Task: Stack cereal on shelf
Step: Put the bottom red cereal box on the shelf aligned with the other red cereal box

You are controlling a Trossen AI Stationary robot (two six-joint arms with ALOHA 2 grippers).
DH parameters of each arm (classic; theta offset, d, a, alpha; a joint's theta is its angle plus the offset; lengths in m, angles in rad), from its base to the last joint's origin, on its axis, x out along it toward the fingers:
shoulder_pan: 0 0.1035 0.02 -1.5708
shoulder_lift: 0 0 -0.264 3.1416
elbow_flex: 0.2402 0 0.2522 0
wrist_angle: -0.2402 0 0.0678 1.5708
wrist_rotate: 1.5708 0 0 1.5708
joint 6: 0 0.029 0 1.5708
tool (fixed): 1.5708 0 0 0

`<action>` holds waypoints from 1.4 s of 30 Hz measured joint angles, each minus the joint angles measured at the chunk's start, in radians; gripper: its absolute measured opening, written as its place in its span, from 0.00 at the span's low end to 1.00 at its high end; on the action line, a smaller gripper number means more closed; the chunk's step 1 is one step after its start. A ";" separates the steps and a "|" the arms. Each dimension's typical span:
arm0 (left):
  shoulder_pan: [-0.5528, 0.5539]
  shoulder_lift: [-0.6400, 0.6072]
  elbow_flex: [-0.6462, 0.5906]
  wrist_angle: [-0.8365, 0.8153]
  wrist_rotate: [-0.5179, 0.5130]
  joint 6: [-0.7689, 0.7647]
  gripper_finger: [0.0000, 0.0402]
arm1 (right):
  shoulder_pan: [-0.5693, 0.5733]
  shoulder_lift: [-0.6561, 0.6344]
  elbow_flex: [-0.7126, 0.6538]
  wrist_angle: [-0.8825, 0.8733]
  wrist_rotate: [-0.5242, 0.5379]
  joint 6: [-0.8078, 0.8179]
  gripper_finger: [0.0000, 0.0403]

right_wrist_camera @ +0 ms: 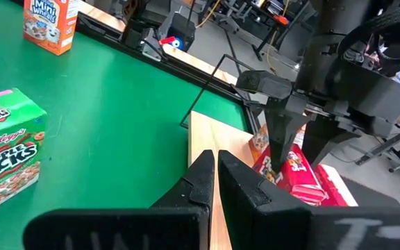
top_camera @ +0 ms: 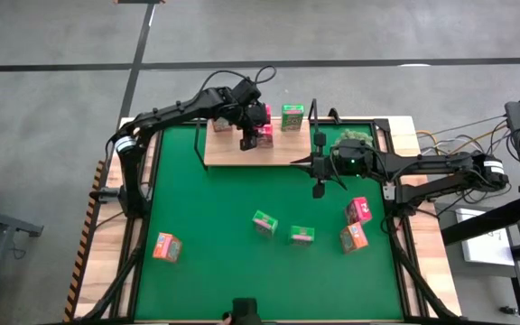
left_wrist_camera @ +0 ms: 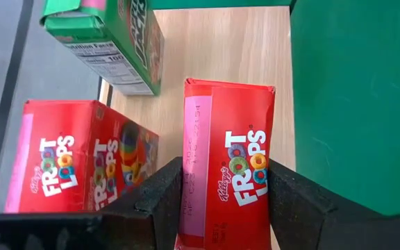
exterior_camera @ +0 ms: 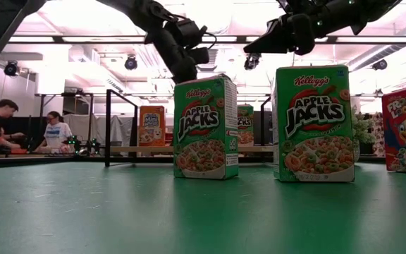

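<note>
Overhead view: left gripper (top_camera: 253, 135) sits over the wooden shelf (top_camera: 228, 153) at the mat's far edge, fingers clamped on a pink Froot Loops box (top_camera: 264, 134). A second pink box (top_camera: 264, 115) stands just behind it and a green Apple Jacks box (top_camera: 292, 117) to the right, both on the shelf; an orange box (top_camera: 220, 125) is near the shelf's left end. Right gripper (top_camera: 318, 164) hangs above the green mat (top_camera: 206, 217) just off the shelf's right end, fingers together, holding nothing. Loose on the mat: two green boxes (top_camera: 264, 222) (top_camera: 301, 235), a pink box (top_camera: 359, 210), an orange box (top_camera: 354, 237) touching it, and another orange box (top_camera: 166, 246) well apart at left.

Low view: two Apple Jacks boxes (exterior_camera: 205, 128) (exterior_camera: 313, 123) stand upright in the foreground; a Mini-Wheats box (exterior_camera: 151, 125) stands on the shelf behind. Two people sit at far left.

Left wrist view: both fingers (left_wrist_camera: 151, 201) press the broad faces of the Froot Loops box (left_wrist_camera: 228, 167), over the board.

Right wrist view: own fingers (right_wrist_camera: 203, 182) are closed, touching; the left gripper (right_wrist_camera: 283, 149) grips its box ahead.
</note>
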State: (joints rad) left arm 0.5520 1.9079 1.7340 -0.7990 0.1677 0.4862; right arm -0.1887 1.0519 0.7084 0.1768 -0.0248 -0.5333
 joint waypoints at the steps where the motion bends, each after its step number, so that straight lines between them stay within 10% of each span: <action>1: 0.000 0.000 0.000 -0.004 0.000 -0.001 0.41 | 0.000 0.000 0.000 0.000 0.000 0.000 0.03; 42: 0.003 0.009 0.000 -0.013 0.000 -0.024 0.41 | -0.002 0.000 0.000 0.008 0.000 -0.021 0.03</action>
State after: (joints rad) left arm 0.5549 1.9171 1.7340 -0.8121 0.1673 0.4622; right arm -0.1905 1.0519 0.7086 0.1848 -0.0243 -0.5545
